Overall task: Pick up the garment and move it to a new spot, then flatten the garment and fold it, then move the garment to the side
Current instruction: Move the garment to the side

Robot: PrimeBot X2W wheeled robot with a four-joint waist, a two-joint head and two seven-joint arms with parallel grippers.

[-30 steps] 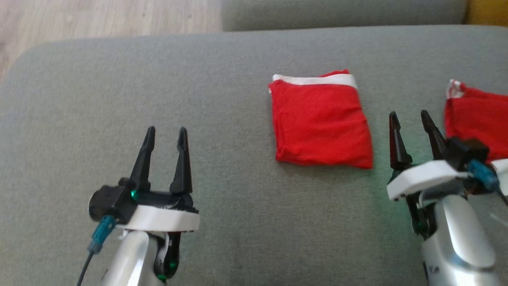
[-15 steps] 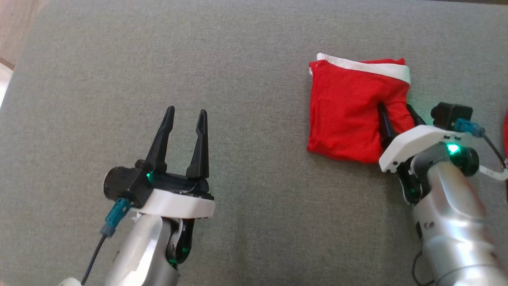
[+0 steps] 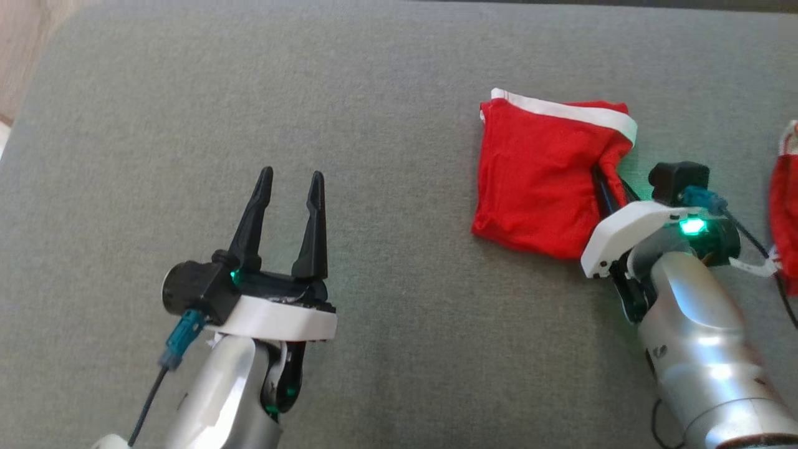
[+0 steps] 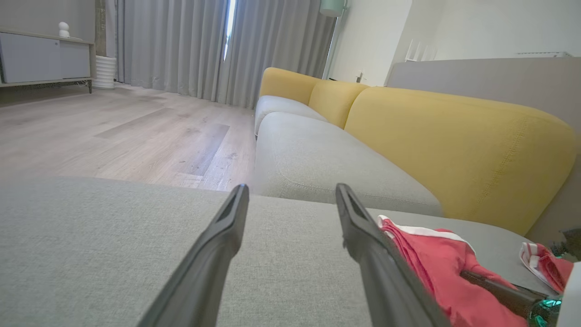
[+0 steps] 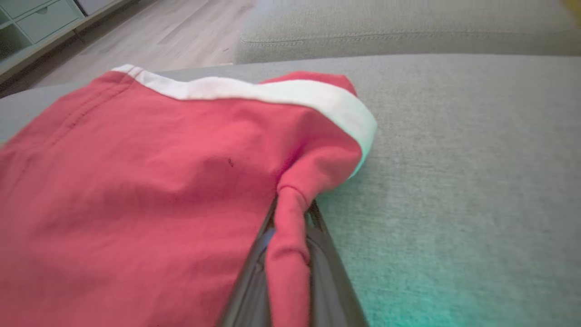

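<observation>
Your right gripper (image 3: 610, 187) pinches garment (image 3: 536, 174) edge — lift not begun; left gripper (image 3: 292, 173) wide, idle — flatten, fold done, move to the side ahead

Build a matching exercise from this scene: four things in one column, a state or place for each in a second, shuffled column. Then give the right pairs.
Column one
1. left gripper
2. right gripper
3. red garment
4. second garment

Column two
A. at the head view's right edge, partly cut off
B. shut on a pinch of cloth
C. open, holding nothing
D. folded, gripped at its right side

Pairs: 1-C, 2-B, 3-D, 4-A
</observation>
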